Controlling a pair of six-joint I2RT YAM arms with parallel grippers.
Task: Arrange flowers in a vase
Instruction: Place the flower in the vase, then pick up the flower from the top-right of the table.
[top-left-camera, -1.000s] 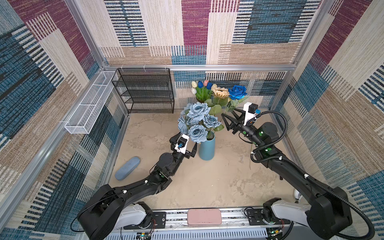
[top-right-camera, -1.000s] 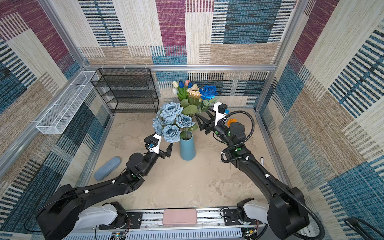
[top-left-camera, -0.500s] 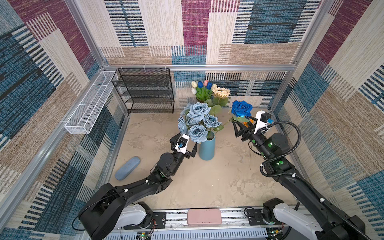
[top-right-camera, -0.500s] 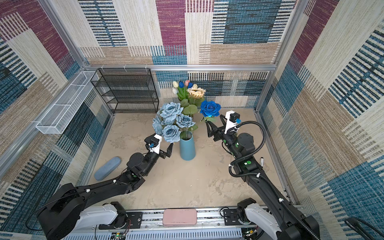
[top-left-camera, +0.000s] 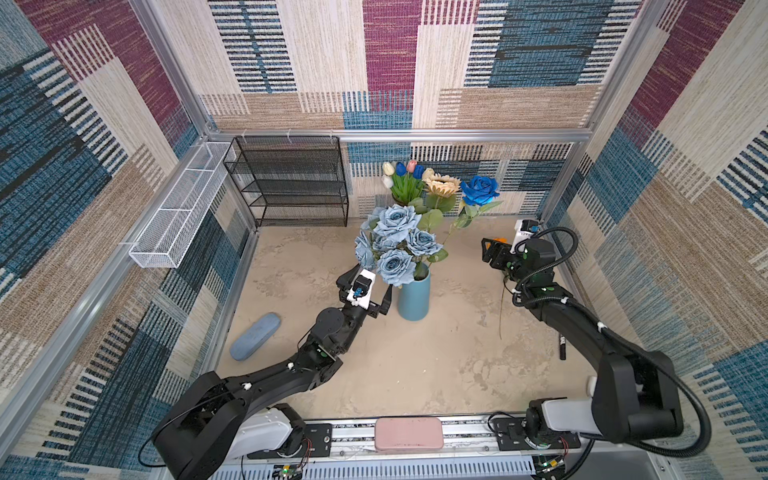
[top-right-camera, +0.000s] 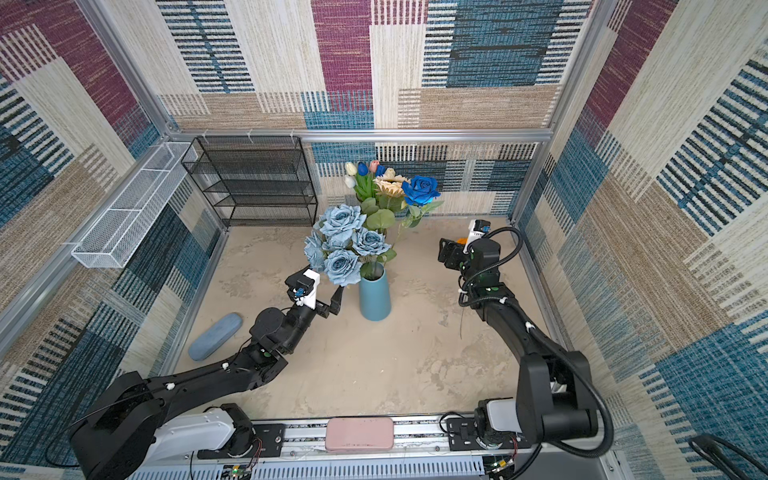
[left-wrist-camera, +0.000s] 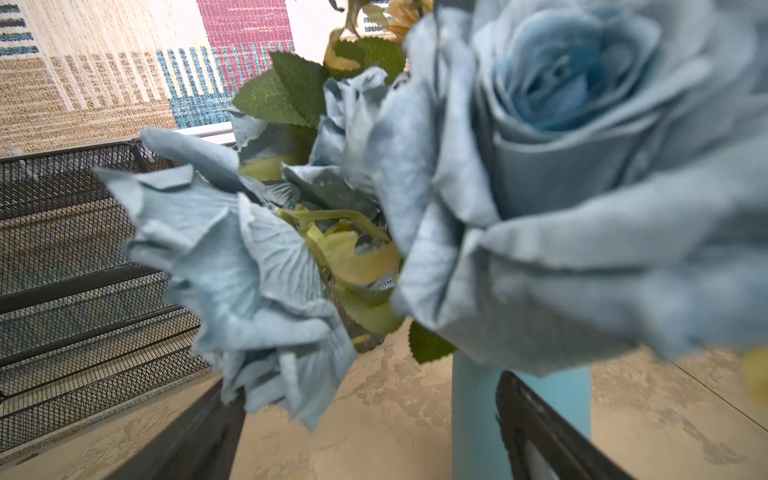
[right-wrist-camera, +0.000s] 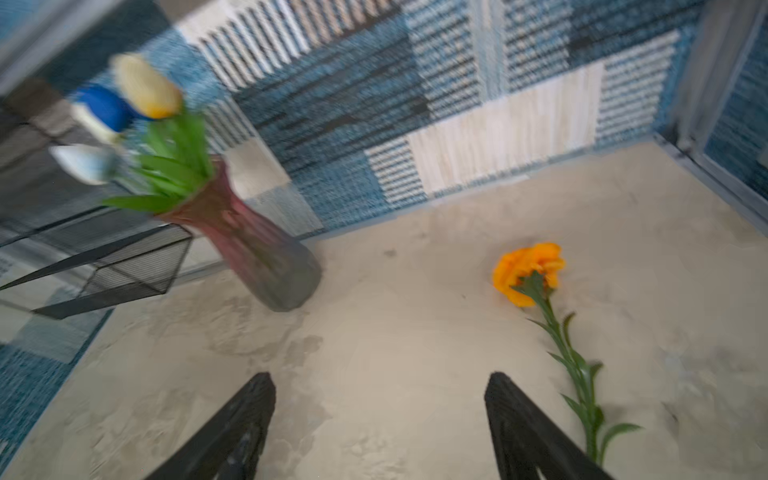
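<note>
Blue vase at centre of table, holding pale blue roses and dark blue rose, the latter leaning far right. Left gripper just left of vase, below roses, jaws spread, empty. Right gripper at right side, jaws apart, nothing held. Orange flower lying flat on table beside it.

Flowers as I count them:
1. Pale blue rose bunch: several open heads, standing in the blue vase, which is upright.
2. Deep blue rose: long stem in the blue vase, leaning back and right.
3. Cream sunflower: behind the bunch, stem base hidden.
4. Tulips, white, blue, pink and yellow: in a pinkish glass vase behind the blue vase.
5. Orange bloom: lying flat, well right of the blue vase.
</note>
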